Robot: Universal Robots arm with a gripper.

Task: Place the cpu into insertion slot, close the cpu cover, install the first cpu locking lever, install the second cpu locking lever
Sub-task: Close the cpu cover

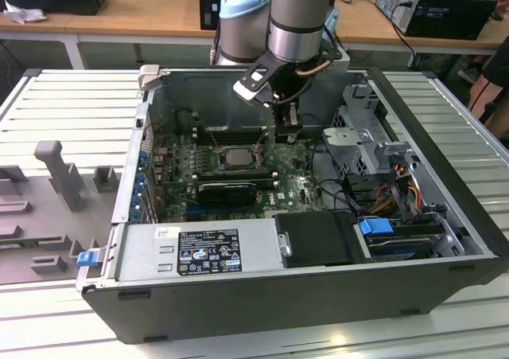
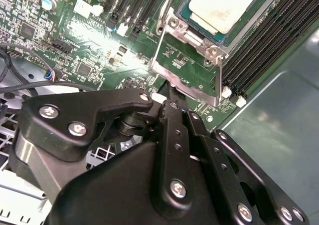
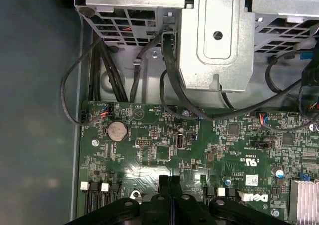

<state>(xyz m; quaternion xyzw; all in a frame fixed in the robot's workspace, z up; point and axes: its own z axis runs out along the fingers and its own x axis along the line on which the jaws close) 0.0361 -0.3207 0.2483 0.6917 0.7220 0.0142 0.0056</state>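
While the cpu (image 2: pixel 219 5) lies flat in the insertion slot (image 1: pixel 218 158) on the green motherboard (image 3: pixel 164 150), the cpu cover (image 2: pixel 195 88) stands swung open beside it, with board showing through its cut-out centre. The gripper (image 2: pixel 168 91) has its fingers pressed together with no gap, its tips right at the cover's free edge; whether they touch it I cannot tell. Long black memory slots (image 2: pixel 259 50) flank the socket, inside an open computer case (image 1: pixel 278 303) on a slatted table (image 1: pixel 64 104).
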